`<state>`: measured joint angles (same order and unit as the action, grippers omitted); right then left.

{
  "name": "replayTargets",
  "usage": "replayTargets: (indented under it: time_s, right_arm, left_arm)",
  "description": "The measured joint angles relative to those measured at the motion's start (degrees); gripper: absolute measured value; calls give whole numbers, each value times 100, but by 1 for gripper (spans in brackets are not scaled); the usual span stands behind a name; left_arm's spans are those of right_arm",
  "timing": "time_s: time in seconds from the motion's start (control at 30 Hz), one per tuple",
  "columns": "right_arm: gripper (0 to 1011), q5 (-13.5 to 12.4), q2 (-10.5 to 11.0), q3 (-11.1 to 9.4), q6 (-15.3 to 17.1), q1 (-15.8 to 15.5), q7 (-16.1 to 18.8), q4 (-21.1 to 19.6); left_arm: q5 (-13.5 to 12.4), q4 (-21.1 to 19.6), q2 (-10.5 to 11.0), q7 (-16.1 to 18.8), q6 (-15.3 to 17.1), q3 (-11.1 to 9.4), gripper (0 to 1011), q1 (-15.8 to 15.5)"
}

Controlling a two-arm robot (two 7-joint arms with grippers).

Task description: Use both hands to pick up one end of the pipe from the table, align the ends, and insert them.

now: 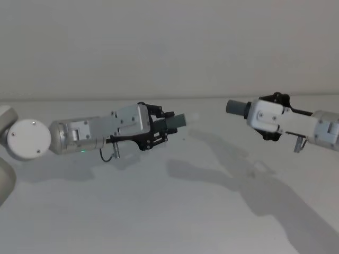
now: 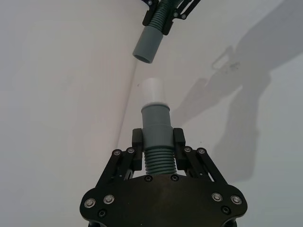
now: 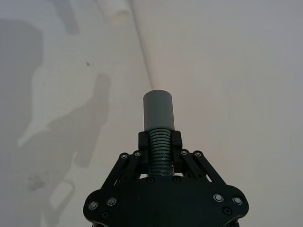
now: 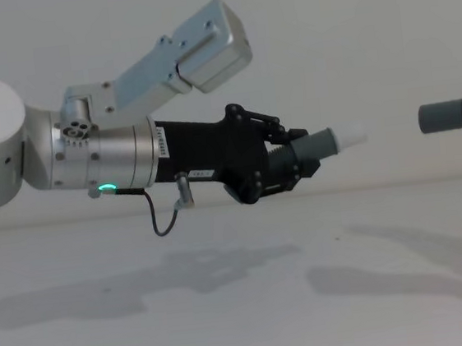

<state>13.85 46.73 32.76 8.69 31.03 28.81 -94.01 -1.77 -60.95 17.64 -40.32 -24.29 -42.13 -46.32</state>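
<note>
Both pipe pieces are held in the air above the white table. My left gripper is shut on the smooth collar of one grey pipe piece, whose whitish end points right. My right gripper is shut on the other pipe piece, its round grey mouth pointing left. A gap separates the two ends. In the left wrist view the whitish tip faces the open grey mouth, slightly offset. In the chest view the tip and the grey end sit at nearly the same height.
Shadows of the arms fall on the table below. A plain pale wall stands behind the table's far edge.
</note>
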Motion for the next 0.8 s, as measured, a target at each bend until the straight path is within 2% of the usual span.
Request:
replayTargets:
  time_s: [0.4,0.8]
  right_arm:
    - [244,133,120,155,-590,-65,178,-147]
    - [244,141,112,194,-902,-130,247,-259]
  left_arm:
    - [-92,12,45,63,-213,12,345,68]
    - [-94,-63,91,70,-295,31,345,154]
